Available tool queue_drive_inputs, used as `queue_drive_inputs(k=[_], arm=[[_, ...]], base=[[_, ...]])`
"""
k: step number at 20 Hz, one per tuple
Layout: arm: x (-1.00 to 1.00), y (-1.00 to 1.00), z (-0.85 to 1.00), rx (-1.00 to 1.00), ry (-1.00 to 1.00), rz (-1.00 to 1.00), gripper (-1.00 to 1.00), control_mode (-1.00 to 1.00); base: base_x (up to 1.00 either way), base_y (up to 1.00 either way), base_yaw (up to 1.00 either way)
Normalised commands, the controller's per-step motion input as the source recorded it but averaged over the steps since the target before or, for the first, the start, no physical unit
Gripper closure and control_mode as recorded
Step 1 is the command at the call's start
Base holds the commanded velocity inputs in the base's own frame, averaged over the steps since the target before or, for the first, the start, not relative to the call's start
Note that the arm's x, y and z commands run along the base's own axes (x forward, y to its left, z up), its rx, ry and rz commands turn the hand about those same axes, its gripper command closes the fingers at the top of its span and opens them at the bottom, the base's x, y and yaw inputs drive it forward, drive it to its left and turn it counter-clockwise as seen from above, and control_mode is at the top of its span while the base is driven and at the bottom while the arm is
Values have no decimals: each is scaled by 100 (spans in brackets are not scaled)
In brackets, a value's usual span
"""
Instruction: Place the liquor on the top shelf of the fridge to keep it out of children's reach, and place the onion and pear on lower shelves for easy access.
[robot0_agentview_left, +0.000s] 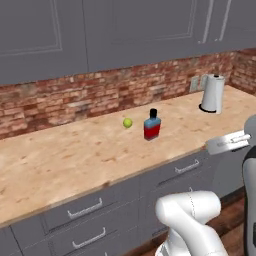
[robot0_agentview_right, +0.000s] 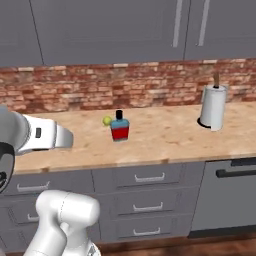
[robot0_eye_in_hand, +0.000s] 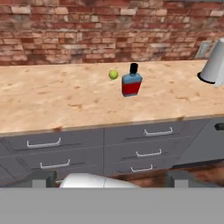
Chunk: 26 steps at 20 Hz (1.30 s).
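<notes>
The liquor (robot0_agentview_left: 152, 126) (robot0_agentview_right: 119, 128) (robot0_eye_in_hand: 131, 82) stands upright on the wooden counter (robot0_agentview_left: 60, 160), a squat blue bottle with a red label and a black cap. Just left of it and slightly further back lies the pear (robot0_agentview_left: 128, 122) (robot0_agentview_right: 107, 120) (robot0_eye_in_hand: 113, 75), a small yellow-green ball. In the hand view my gripper (robot0_eye_in_hand: 113, 178) is open, its two dark fingertips (robot0_eye_in_hand: 43, 177) spread wide at the bottom, well back from the counter's front edge and holding nothing. The onion, the fridge and its shelves are out of view.
A white paper-towel roll (robot0_agentview_left: 212, 93) (robot0_agentview_right: 213, 106) (robot0_eye_in_hand: 214, 65) stands on the counter to the right. A brick backsplash (robot0_agentview_left: 75, 100) and grey wall cabinets (robot0_agentview_left: 100, 35) close off the back. Grey drawers (robot0_agentview_right: 145, 192) run under the counter, with a dark-handled appliance front (robot0_agentview_right: 232, 195) at the right.
</notes>
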Motion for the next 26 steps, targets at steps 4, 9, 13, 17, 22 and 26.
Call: queue_drive_inputs(k=[4,9,13,17,22,26], arm=[[0,0,0,0,0,0,-100,100],[0,0,0,0,0,0,-100,100],[0,0,0,0,0,0,-100,100],[0,0,0,0,0,0,-100,100],[0,0,0,0,0,0,-100,100],[0,0,0,0,0,0,-100,100]], base=[[66,-99,1],[58,-75,21],[52,-19,29],[40,5,26],[26,6,27],[7,12,26]])
